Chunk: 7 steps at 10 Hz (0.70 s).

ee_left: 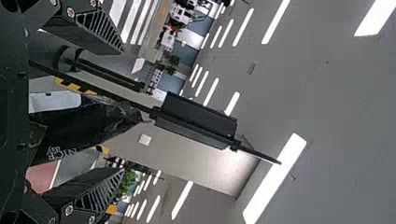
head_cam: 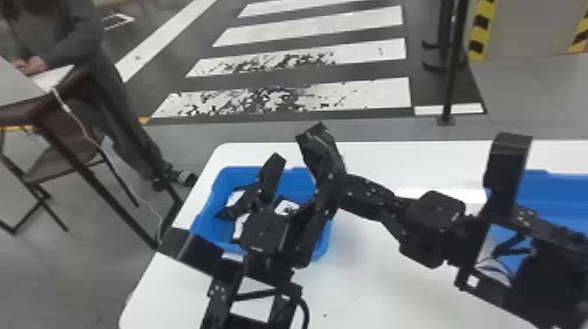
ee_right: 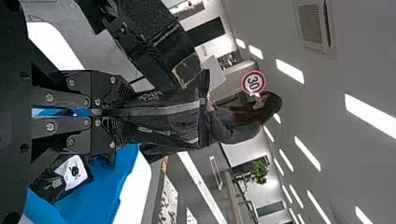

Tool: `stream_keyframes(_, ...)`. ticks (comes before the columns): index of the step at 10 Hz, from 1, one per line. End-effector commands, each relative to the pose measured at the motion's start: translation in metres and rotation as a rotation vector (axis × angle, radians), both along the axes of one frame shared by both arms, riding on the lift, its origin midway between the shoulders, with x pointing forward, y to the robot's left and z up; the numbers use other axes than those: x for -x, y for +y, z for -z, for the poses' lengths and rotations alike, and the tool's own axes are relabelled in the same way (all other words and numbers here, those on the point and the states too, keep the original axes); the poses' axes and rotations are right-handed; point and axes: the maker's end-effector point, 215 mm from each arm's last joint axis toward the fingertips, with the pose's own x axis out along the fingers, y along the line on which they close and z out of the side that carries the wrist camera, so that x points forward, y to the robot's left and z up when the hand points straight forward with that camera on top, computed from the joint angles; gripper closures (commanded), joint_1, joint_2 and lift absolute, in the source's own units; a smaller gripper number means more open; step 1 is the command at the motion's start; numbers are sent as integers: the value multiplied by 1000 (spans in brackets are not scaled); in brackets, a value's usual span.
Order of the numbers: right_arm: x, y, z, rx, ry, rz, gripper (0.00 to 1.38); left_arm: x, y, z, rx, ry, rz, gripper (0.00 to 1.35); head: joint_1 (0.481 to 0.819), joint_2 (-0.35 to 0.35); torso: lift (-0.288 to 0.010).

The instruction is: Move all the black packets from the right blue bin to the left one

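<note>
The grey floor [head_cam: 227, 131] was the largest thing, its white painted stripes [head_cam: 306, 94] lying beyond the left blue bin [head_cam: 209, 216]. Next came the white table [head_cam: 372, 284], which held that bin and spread far to its right. Off to the bin's left stood a dark table [head_cam: 48, 116] with a folding chair [head_cam: 57, 166]. The right blue bin [head_cam: 555, 188] sat well to the right of the left blue bin, with the right arm [head_cam: 433, 236] hiding much of it; I can't tell what it contained.

The left gripper [head_cam: 295, 151] was above the left blue bin, its two fingers spread wide. The left wrist view had a black packet [ee_left: 88, 123] between them, though whether they touched it I can't tell. The right gripper [head_cam: 336, 188] was over the right side of the left blue bin, its fingers closed and clamping the end of a black packet [ee_right: 168, 112] that stuck out past them. Whether both wrist views had the same packet, I can't tell.

Smallest were the loose packets inside the left blue bin, black with white labels, one [ee_right: 49, 186] of them with a dark mark on its label [ee_right: 74, 172].
</note>
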Motion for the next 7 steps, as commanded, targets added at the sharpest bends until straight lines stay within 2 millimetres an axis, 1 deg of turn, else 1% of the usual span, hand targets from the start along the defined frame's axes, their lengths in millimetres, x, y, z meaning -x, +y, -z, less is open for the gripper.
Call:
stream_keyframes(1, 6, 5, -3, -9, 4, -16, 1099, -1, 1, 4, 6, 14, 0, 216, 695, 315, -140)
stream_keyframes(2, 13, 11, -3, -13, 9, -35, 1099, -2, 1, 4, 5, 16, 2, 297, 695, 321, -140)
stream_keyframes(3, 16, 14, -3, -16, 14, -43, 1099, -3, -2, 8, -14, 26, 6, 568, 695, 329, -140)
stream_keyframes(4, 17, 13, -2, -17, 16, -44, 1099, -4, -1, 9, -27, 30, 1, 1161, 695, 332, -140)
stream_keyframes(5, 17, 13, -3, -19, 18, -45, 1099, -4, 5, 7, -43, 21, -21, 1200, 695, 334, -140)
stream_keyframes(7, 15, 13, 2, -16, 27, -42, 1099, -2, 7, -1, -76, -10, -40, 1211, 695, 344, -140)
